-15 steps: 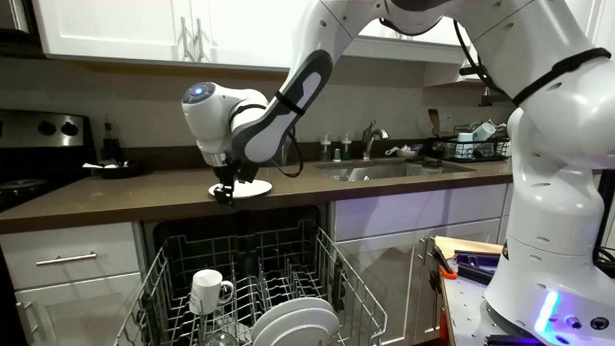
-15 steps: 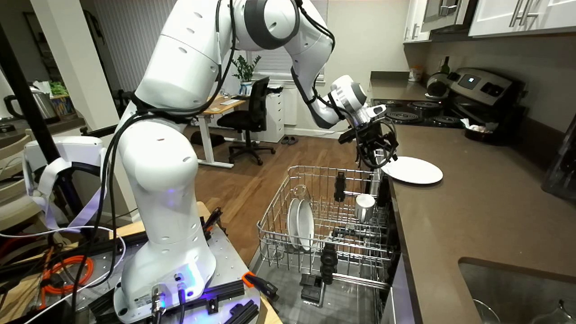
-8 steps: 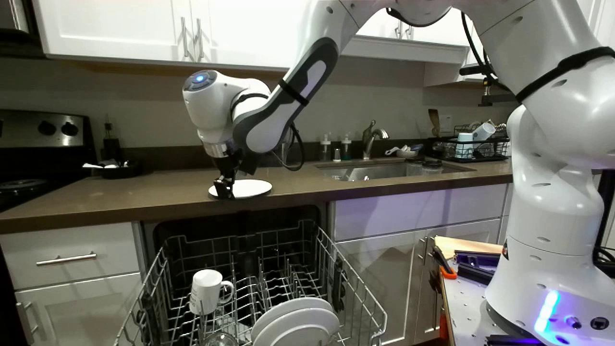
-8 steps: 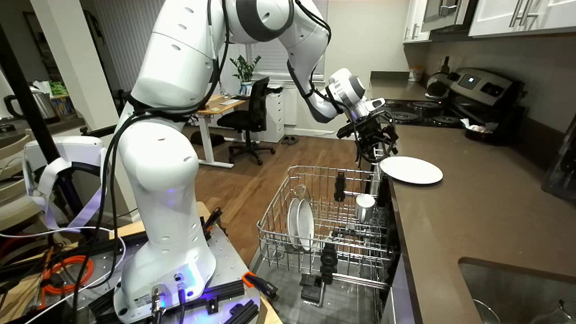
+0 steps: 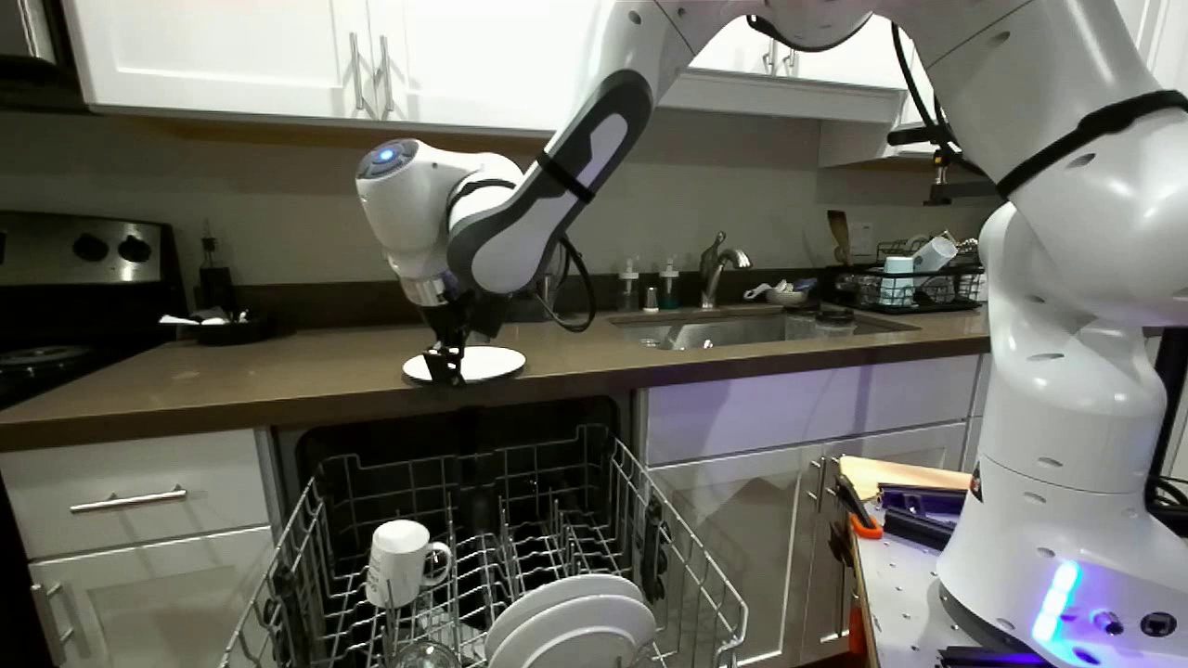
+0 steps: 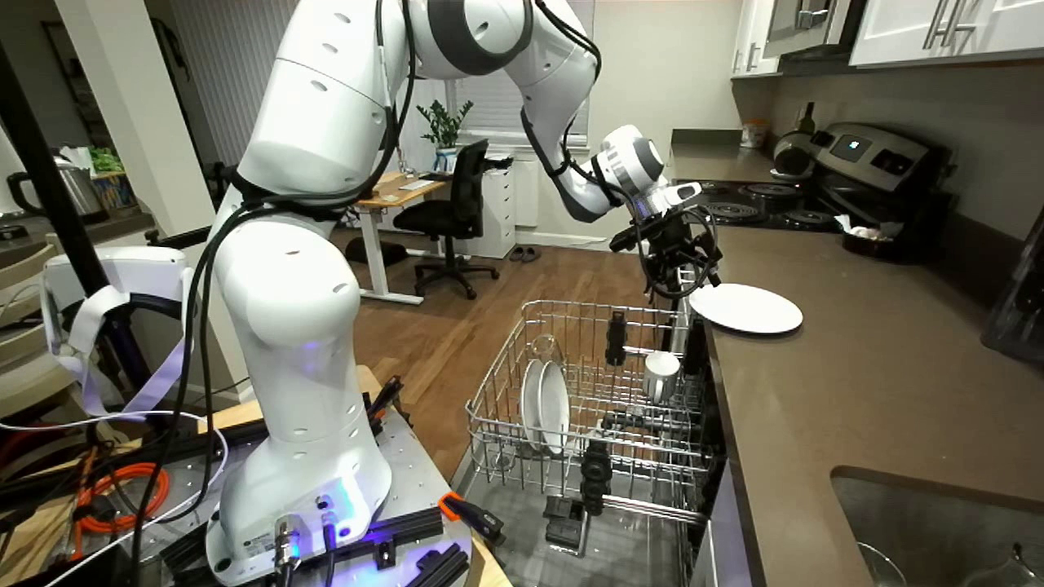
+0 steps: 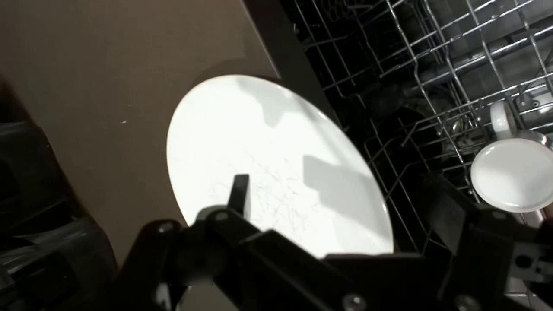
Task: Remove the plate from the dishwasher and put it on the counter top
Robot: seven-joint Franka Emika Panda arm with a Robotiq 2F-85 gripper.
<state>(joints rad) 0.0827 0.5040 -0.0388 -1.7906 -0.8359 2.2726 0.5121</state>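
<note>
The plate (image 7: 268, 147) is found lying flat on the counter top (image 6: 856, 375), at its front edge and above the dishwasher (image 5: 371, 431). Its position on the surface is confirmed in both exterior views; in the wrist view its rim is seen to reach across the line of the counter's edge, on the dishwasher side. Faint scratch-like marks are noted on its face.

The gripper (image 7: 338, 185) is recorded as released, its fingers (image 7: 238, 194) being spread wide apart. In the wrist view the plate is overlapped by one finger, while the other is seen past the rim, over the dish rack (image 6: 571, 304). Whether the plate is touched by either finger cannot be determined. The gripper is carried, pointed downward, by the robot arm (image 5: 603, 148).

The rack is drawn out below the counter. A white mug (image 5: 397, 562) is seated in it upside down, and two white plates (image 5: 580, 635) are stood on edge, side by side. A clear glass (image 5: 427, 655) is located near them, cut off at the lower border of an exterior view.

A sink (image 5: 747, 329) is set into the counter, with a faucet (image 5: 711, 274) mounted behind it. A black stove top (image 6: 768, 212) is observed farther along.
</note>
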